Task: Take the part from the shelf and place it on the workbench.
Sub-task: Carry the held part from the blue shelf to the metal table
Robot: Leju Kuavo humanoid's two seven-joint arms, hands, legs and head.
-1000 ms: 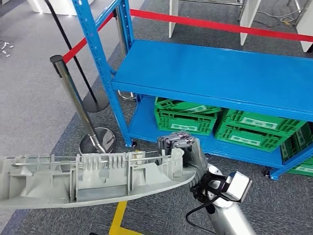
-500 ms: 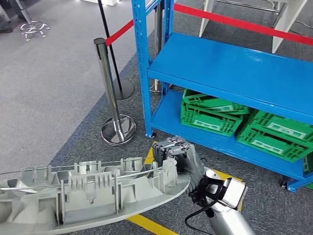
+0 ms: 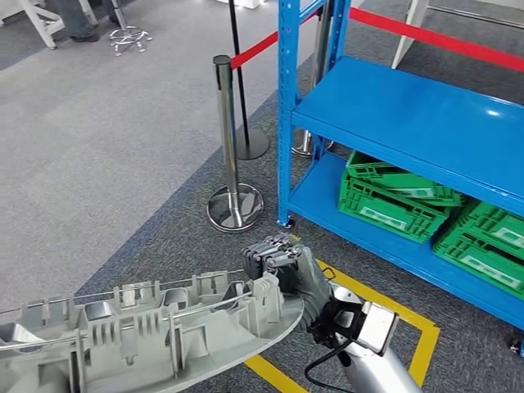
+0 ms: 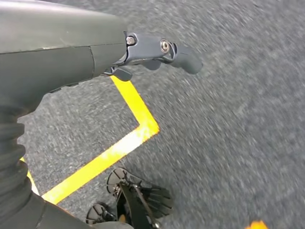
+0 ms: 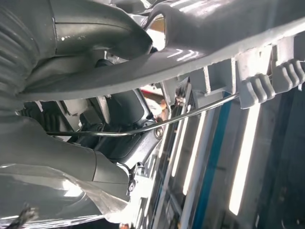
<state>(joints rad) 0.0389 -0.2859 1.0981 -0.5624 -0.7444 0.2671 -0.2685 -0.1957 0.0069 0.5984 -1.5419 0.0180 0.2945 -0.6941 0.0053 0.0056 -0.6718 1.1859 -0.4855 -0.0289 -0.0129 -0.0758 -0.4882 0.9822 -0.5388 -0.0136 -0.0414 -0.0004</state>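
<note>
The whole view has swung left since the earlier frames, so the blue shelf [image 3: 426, 123] now sits further right, empty of the part; green crates [image 3: 395, 196] lie on its lower level. The long grey part [image 3: 148, 336] hangs over the carpet, the right hand [image 3: 281, 266] grasping its end. A chrome post [image 3: 230, 139] stands beside the shelf. The left hand [image 4: 158, 50] hangs with fingers released over yellow floor tape [image 4: 118, 148]

Probably a workshop or demo hall: blue steel shelf [image 3: 426, 123] with green crates [image 3: 395, 196]; grey carpet; roped stanchions [image 3: 228, 139].
</note>
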